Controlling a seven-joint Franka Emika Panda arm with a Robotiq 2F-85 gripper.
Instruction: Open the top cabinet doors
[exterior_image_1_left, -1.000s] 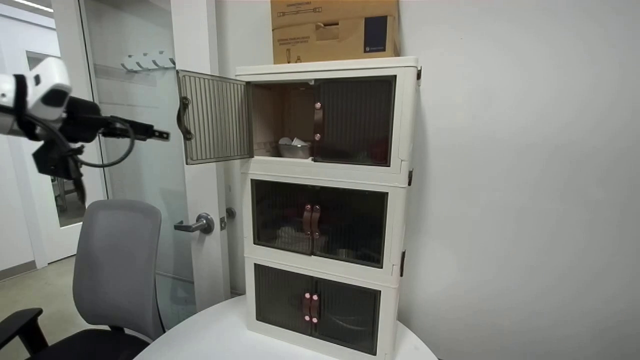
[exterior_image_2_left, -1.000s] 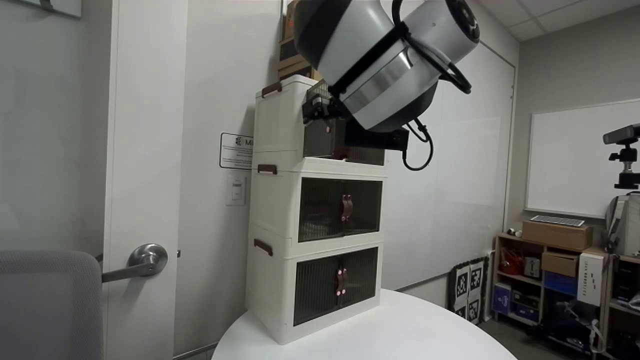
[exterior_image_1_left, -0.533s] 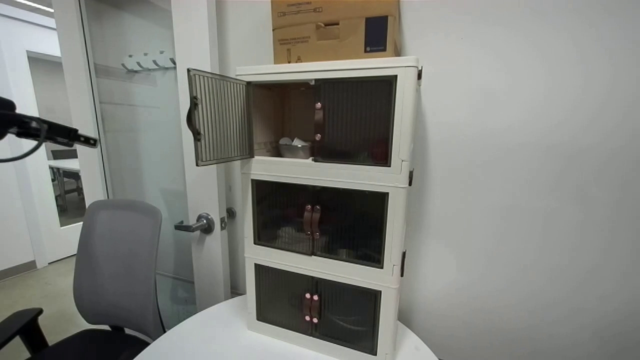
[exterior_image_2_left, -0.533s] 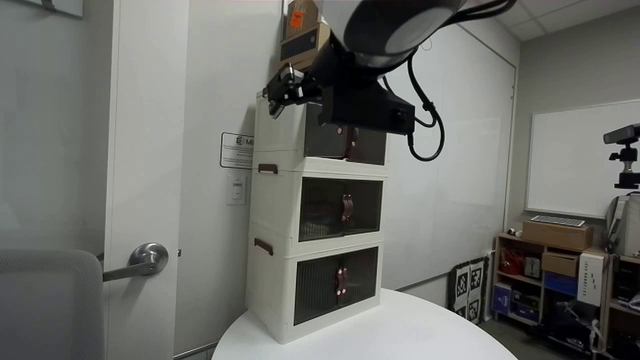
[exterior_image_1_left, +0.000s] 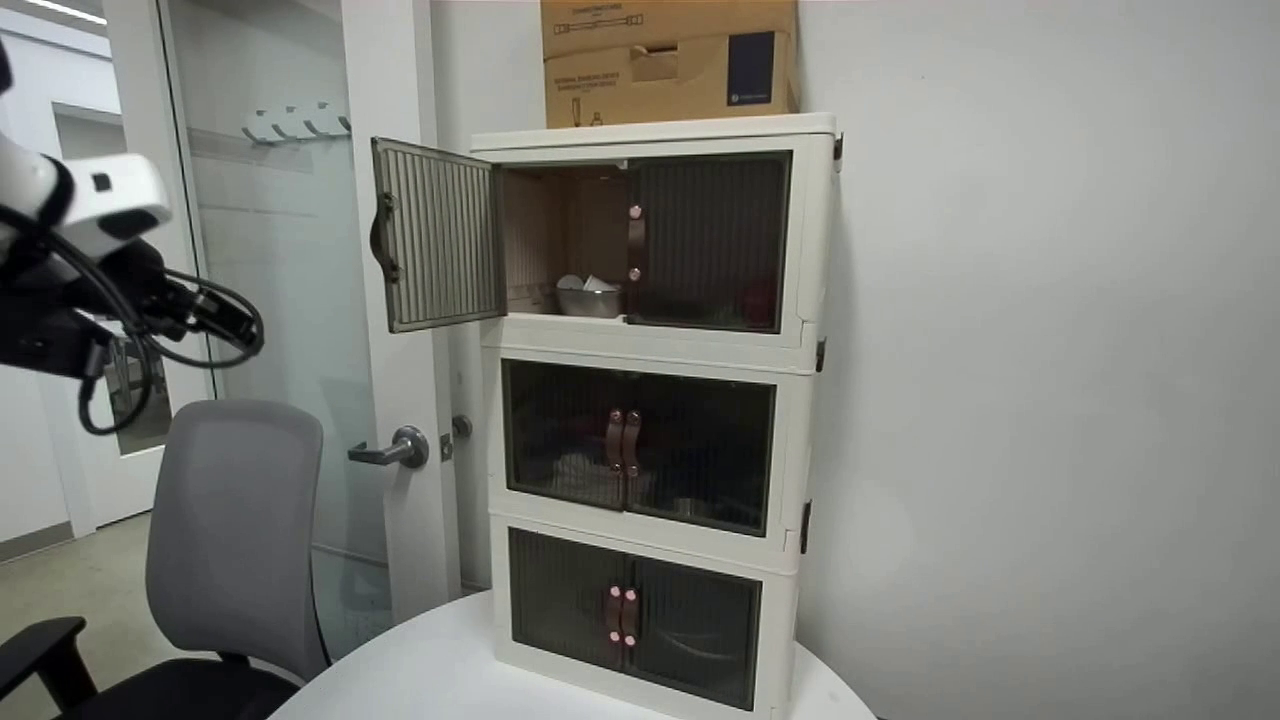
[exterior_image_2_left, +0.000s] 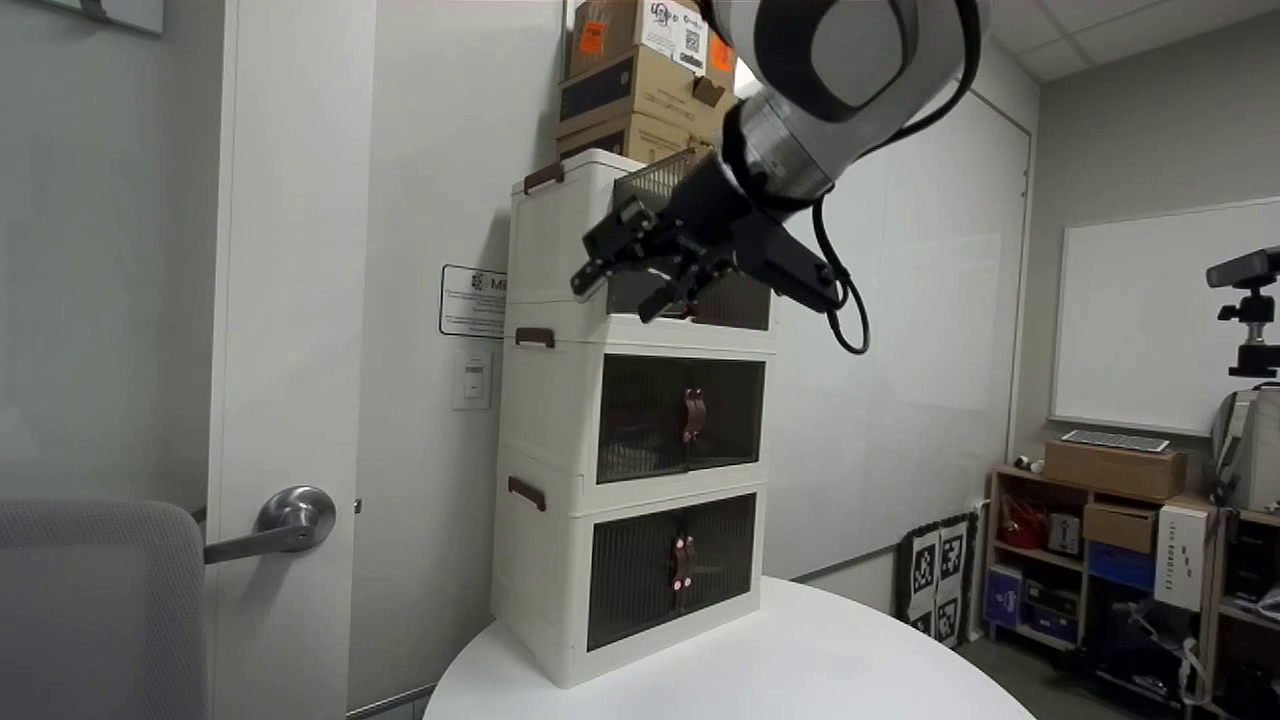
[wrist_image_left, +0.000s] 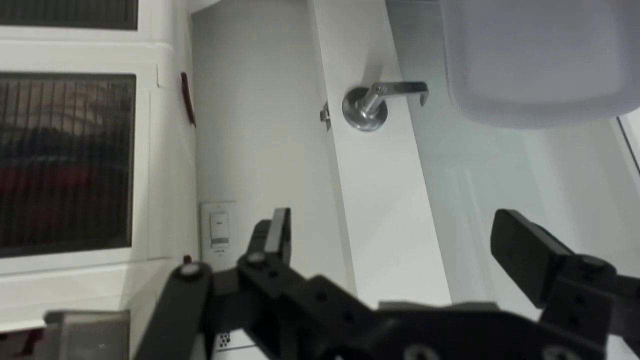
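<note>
"Where do the ribbed smoked-glass top cabinet doors (exterior_image_1_left: 700, 240) stand?"

"Fronting the uppermost tier of the cream-white cabinet (exterior_image_2_left: 548, 420), near the edge of the round white worktop (exterior_image_1_left: 420, 660) nearest the pale wall (exterior_image_1_left: 1000, 350). The leaf (exterior_image_1_left: 440, 240) toward the grey mesh-backed office chair (exterior_image_1_left: 235, 520) is swung out; its twin (exterior_image_1_left: 715, 250) looks closed."

"And the black two-fingered gripper (wrist_image_left: 391, 225)?"

"Fingers wide, holding nothing, clear of both."

"Tips for the closed one?"

"I'd skirt the swung leaf's free edge, hook one finger behind the reddish-brown strap handle (exterior_image_1_left: 636, 243), and pull in a smooth arc toward the worktop's opposite edge, gently, lest the cabinet shift."
</note>
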